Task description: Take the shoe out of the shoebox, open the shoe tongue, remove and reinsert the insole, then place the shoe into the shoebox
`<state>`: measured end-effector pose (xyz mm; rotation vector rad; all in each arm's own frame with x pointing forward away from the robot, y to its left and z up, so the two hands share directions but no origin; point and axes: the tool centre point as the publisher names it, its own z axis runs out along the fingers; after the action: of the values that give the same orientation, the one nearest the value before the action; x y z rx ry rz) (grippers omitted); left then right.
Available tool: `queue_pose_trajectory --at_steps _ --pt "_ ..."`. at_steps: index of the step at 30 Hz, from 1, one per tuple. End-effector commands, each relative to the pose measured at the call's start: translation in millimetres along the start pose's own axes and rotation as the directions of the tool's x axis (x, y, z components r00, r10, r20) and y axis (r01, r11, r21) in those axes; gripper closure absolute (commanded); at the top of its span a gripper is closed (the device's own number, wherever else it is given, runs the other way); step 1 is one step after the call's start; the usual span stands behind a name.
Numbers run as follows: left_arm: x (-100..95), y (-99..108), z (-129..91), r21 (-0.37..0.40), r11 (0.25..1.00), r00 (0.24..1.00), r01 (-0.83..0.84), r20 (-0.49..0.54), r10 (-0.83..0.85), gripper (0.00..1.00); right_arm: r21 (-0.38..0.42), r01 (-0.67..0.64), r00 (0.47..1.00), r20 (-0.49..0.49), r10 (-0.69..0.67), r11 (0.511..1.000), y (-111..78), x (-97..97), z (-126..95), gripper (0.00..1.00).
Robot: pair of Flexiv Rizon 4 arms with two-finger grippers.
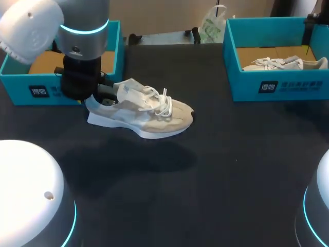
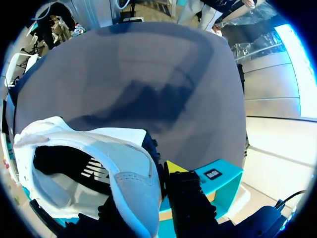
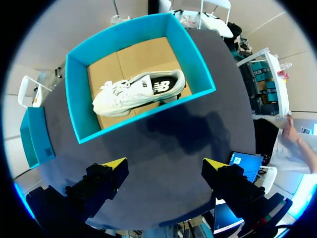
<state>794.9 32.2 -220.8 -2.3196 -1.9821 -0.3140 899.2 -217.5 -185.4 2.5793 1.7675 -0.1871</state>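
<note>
The left claw (image 1: 97, 98) is pinching the back wall of the white and beige lace-up shoe (image 1: 146, 110) at the heel. In the left wrist view the left claw (image 2: 143, 191) is closed on that heel wall, with one finger down inside the shoe (image 2: 99, 148) and the yellow-tipped one outside. The shoe is hanging a little above the black bench (image 1: 205, 180), out of the teal cardboard shoebox (image 1: 20, 87) just behind it, with its toe pointing toward the middle. The right claw (image 3: 166, 166) is spread wide open and holding nothing. It is hovering over the bench near the second teal shoebox (image 3: 193, 54), where a white shoe (image 3: 133, 91) is lying. It looks like the shoe is being set down so the tongue can be opened. To do this well, the left claw should be squeezing hard enough that the heavy toe is not tipping down, but not so hard that the soft heel is getting squashed. It should be going down slowly until the whole sole is lying flat, in the middle where both arms can reach. It should be letting go only when the shoe is sitting flat.
</note>
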Motion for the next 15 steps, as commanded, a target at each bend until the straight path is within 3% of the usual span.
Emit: queue_pose_trajectory --at_steps 1,7,15 --pt "-5.1 -10.1 11.6 -0.072 0.997 1.0 -0.012 0.024 0.013 1.0 -0.002 -0.001 1.0 0.0 0.001 1.0 -0.7 -0.3 0.2 0.0" --pt "-45.7 -42.4 26.8 -0.088 0.994 0.997 -0.072 0.008 0.073 1.0 -0.002 -0.001 1.0 0.0 0.001 1.0 -0.7 -0.3 0.2 0.0" --pt "-81.8 -55.6 44.8 -0.043 0.997 0.998 -0.058 0.022 0.059 1.0 -0.002 -0.001 1.0 0.0 0.001 1.0 -0.7 -0.3 0.2 0.0"
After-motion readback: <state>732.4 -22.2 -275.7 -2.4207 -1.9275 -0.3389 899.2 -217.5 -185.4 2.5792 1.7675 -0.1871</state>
